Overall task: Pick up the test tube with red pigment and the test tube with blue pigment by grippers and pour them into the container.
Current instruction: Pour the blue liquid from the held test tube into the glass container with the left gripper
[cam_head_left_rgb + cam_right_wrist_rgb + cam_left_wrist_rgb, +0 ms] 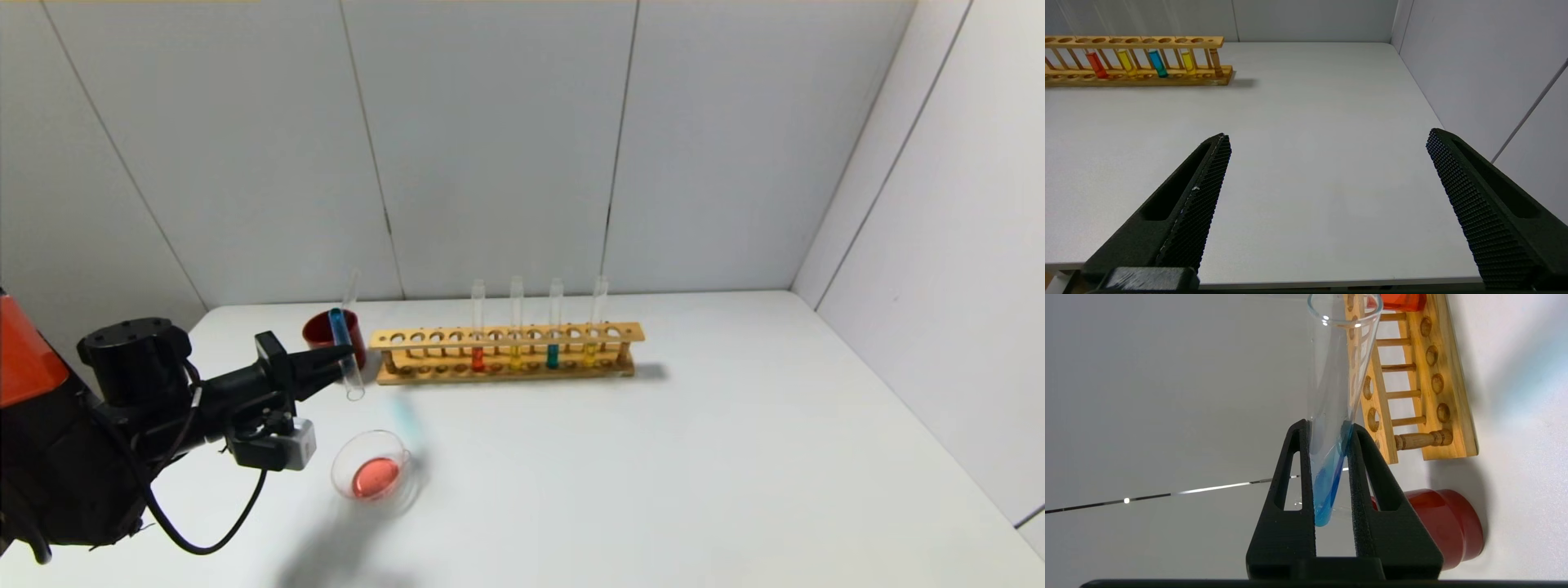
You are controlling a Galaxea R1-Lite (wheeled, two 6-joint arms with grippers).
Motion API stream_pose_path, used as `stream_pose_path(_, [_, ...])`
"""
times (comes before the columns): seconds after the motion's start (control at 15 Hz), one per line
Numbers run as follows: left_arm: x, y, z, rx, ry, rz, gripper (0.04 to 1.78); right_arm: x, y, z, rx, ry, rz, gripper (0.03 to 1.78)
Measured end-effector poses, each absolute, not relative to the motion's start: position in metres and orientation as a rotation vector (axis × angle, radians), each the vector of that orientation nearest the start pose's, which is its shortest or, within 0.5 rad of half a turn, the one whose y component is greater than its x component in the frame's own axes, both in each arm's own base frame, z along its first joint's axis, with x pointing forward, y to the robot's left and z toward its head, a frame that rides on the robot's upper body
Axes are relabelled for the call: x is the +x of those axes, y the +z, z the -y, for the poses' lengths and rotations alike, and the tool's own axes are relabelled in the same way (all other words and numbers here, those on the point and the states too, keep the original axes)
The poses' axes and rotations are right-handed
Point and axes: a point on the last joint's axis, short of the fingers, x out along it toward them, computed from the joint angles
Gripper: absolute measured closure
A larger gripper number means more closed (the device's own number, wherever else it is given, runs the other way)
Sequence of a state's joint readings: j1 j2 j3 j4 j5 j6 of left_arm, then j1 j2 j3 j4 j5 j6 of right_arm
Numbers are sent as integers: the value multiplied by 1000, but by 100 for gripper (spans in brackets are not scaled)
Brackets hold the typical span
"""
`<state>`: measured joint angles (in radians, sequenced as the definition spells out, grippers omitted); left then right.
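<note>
Here, left claw [347, 353] pinching one blue tube [344, 351], four racked tubes, right claw [1327, 179] spread.

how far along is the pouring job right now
Partly done, by the look of it: the container already holds red liquid. In hand: the left tool is shut on the test tube with blue pigment, tilted mouth-down above the dish, blue not yet in it. The right tool sits open over bare table. Left: pouring the blue in.
</note>
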<state>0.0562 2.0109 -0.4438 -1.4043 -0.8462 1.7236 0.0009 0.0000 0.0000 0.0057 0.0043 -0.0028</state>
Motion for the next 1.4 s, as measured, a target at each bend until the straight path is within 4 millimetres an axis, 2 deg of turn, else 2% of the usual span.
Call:
stream_pose_path(1.07, [298,81,-10,1556,-718,694,152,-23,75,0,-3,6,-6,6])
stream_pose_path(1.4, [298,73,-16,1546,-724,673,152,-23,75,0,-3,5,-6,6])
